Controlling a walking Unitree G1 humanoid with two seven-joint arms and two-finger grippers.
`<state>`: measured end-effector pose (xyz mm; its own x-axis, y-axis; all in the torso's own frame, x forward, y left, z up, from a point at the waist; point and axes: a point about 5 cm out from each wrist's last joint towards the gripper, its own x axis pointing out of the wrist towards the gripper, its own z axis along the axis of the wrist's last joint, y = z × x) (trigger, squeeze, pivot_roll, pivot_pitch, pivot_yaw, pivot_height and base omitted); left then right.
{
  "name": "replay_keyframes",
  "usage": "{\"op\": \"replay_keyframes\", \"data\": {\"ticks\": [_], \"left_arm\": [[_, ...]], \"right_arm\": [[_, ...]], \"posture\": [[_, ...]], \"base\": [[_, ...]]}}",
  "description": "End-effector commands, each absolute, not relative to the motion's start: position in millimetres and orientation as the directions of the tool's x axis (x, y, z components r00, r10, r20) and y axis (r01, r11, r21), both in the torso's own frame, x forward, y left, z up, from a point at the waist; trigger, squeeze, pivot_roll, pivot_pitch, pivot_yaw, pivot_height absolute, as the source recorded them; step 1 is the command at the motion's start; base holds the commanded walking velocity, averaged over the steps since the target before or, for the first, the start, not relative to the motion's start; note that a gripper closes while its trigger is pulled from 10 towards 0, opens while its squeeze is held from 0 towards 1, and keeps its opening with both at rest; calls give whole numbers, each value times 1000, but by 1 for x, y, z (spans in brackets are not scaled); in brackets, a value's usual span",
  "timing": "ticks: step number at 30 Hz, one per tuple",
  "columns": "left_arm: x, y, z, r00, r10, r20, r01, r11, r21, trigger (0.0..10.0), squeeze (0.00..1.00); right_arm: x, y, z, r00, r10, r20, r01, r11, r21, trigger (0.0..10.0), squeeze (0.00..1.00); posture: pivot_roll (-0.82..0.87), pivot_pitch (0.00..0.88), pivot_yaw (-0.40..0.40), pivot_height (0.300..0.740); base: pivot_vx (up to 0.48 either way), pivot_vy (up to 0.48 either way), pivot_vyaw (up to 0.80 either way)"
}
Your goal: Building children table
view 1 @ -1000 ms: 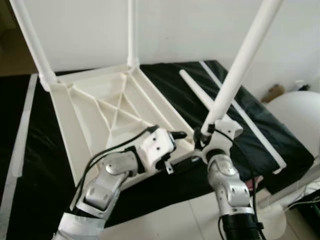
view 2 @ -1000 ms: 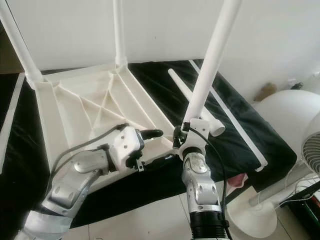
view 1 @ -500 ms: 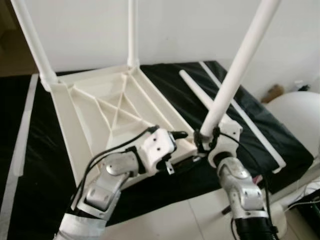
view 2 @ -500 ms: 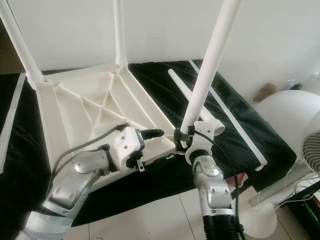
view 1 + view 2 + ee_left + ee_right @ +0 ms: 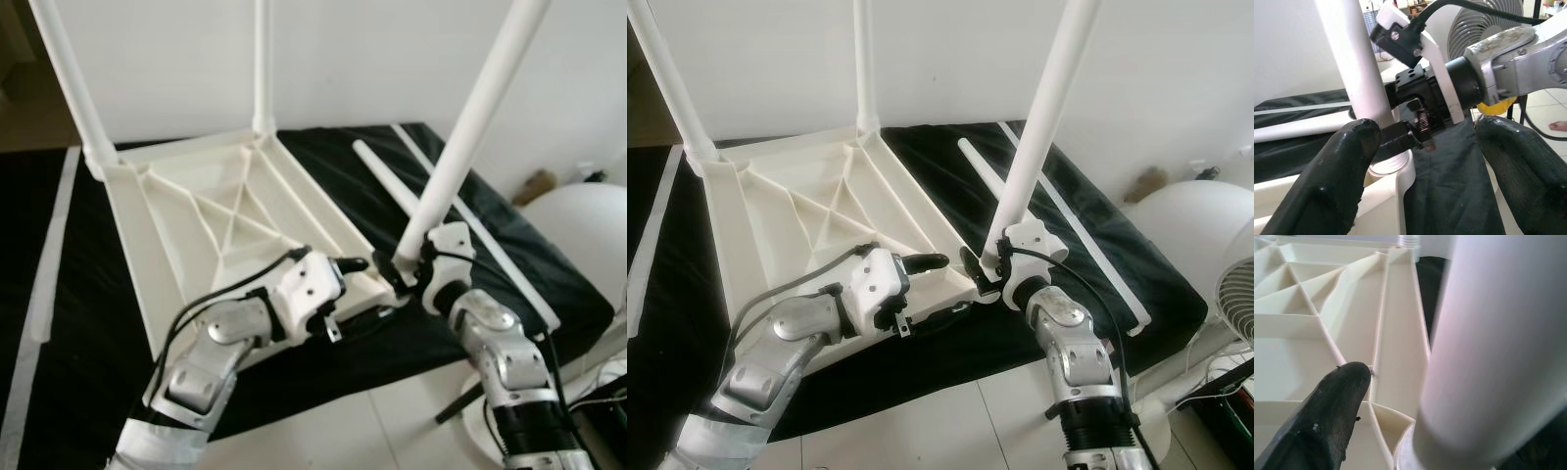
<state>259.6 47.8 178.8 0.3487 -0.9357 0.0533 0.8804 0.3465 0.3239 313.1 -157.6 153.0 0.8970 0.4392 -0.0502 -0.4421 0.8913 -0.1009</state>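
The right gripper (image 5: 982, 268) was open around a white table leg (image 5: 1038, 117) standing at the near right corner of the upturned tabletop (image 5: 813, 220). The left gripper (image 5: 931, 284), fingers spread, straddled that corner.

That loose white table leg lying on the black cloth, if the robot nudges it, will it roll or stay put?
The loose leg looks round and smooth, so a sideways nudge would probably roll it across the black cloth. It appears slightly tapered, so it may curve as it rolls. It looks like stiff, hollow plastic, likely light for its length, so it should lift without sagging.
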Motion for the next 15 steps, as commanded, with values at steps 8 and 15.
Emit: {"op": "replay_keyframes", "data": {"ticks": [8, 15], "left_arm": [[260, 51, 179, 391, -918, 58, 868, 389, 309, 10000, 0], [259, 51, 178, 394, -917, 60, 868, 393, 303, 10000, 0]], "right_arm": [[322, -164, 136, 874, 468, -128, -482, 869, -113, 0, 0], [321, -166, 135, 872, 473, -122, -486, 867, -113, 0, 0]], "posture": [[-28, 38, -66, 740], [-33, 45, -63, 740]], "base": [[0, 0, 0], [0, 0, 0]]}}
